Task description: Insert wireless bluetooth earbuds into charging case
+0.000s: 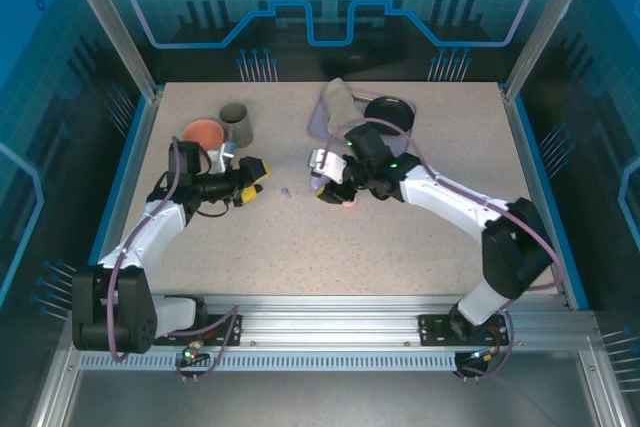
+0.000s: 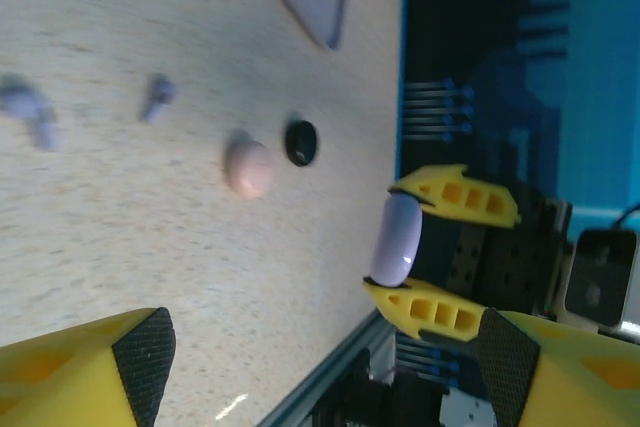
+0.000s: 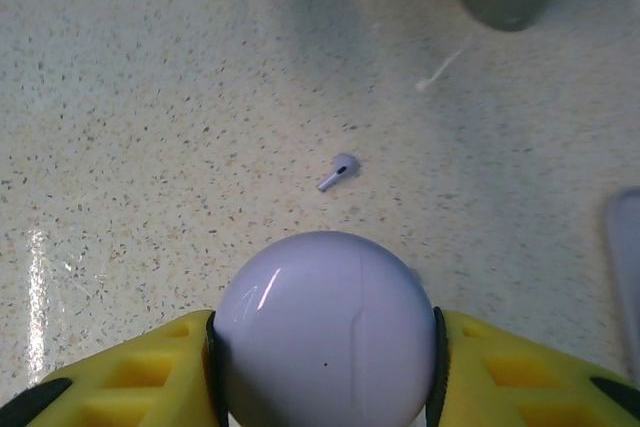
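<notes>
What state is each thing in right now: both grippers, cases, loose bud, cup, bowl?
left gripper: open, empty.
right gripper: shut on lilac case.
lilac case: lid closed, held between the jaws.
lilac earbud: loose, lying on the table.
pink case: closed, on table.
black case: on table, lid state unclear.
grey cup: upright.
orange bowl: upright.

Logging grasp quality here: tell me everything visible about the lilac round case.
The lilac case is a smooth, glossy, plastic-looking disc with rounded edges, closed, a thin seam curving across its face. The right tool clamps it by opposite rims between yellow fingers, above the speckled table; it does not touch the table. A lilac earbud lies beyond it.
</notes>
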`<control>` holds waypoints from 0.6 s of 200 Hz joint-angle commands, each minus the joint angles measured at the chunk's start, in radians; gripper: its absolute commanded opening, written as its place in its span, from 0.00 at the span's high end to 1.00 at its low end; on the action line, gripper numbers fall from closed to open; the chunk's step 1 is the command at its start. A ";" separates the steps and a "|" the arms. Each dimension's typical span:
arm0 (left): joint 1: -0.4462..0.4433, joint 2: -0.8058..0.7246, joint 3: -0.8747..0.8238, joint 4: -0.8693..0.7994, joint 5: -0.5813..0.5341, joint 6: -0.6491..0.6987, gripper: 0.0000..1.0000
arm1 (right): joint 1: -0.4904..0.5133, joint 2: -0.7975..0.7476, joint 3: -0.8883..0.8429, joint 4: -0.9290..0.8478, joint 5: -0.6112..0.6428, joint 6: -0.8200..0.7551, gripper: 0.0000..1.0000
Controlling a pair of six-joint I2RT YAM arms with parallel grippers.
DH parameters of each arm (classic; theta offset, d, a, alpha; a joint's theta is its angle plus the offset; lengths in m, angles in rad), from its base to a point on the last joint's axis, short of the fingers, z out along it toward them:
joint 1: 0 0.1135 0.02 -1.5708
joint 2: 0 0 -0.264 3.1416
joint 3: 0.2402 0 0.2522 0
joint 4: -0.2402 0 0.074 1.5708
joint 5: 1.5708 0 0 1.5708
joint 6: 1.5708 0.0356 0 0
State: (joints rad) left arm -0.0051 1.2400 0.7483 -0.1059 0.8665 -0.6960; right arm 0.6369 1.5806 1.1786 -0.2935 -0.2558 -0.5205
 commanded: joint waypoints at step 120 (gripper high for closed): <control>-0.354 0.208 0.302 0.046 0.049 0.077 0.23 | -0.031 -0.198 -0.077 0.043 -0.093 0.000 0.53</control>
State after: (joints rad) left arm -0.3225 1.4124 1.0031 -0.0547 0.9062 -0.6445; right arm 0.6060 1.4025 1.1126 -0.2676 -0.3450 -0.5201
